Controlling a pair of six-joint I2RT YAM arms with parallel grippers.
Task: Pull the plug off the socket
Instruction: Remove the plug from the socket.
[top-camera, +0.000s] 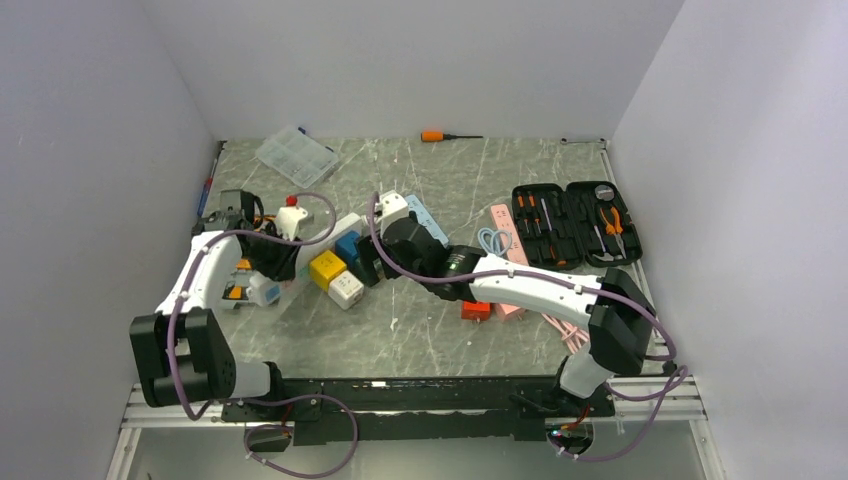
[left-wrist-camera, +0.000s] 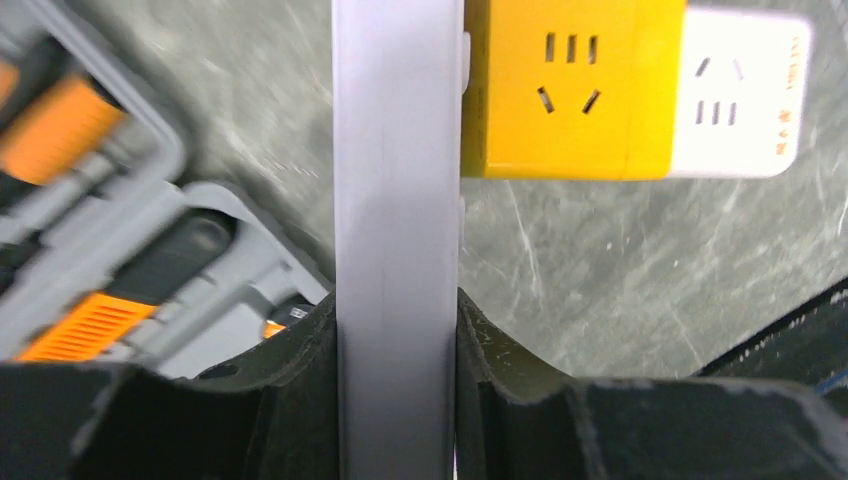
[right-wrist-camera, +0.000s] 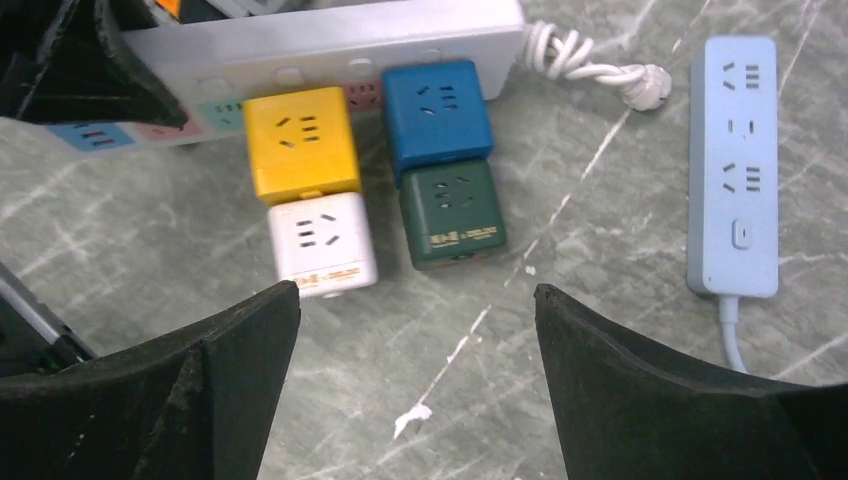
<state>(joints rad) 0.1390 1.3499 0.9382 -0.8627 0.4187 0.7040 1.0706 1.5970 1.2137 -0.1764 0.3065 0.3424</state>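
Clamping the white power strip (left-wrist-camera: 398, 150) across its width, the left gripper (left-wrist-camera: 398, 310) has one finger pressed against each long side. Judgement: this is an anchor, so the socket stays put while a plug is drawn off.

Strip is held left of centre above the table (right-wrist-camera: 620, 360). Four cube plugs sit on the side of it that faces the right arm:
- yellow cube (right-wrist-camera: 300, 140) seated on the strip, white cube (right-wrist-camera: 322, 240) stacked on its outer face
- blue cube (right-wrist-camera: 438, 105) seated beside it, dark green cube (right-wrist-camera: 452, 212) stacked on that

Right gripper (right-wrist-camera: 417, 295) hovers above the cubes with its fingers wide apart and nothing between them. Judgement: it is lining up before descending. The dark green cube is nearest the gap, so it is probably the target, though from this angle the white cube cannot be ruled out.

Surface: grey-green marbled slab with pale veins. It looks hard and smooth, so an unheld strip would likely slide with the pull.

Surroundings: plain white walls (top-camera: 400, 60) on three sides. A light blue strip (right-wrist-camera: 735, 165) lies right of the cubes, apart from them. An open tool case (top-camera: 575, 222) lies far right, a clear organiser box (top-camera: 296, 155) far left, and an orange-handled screwdriver (top-camera: 440, 136) at the far edge.
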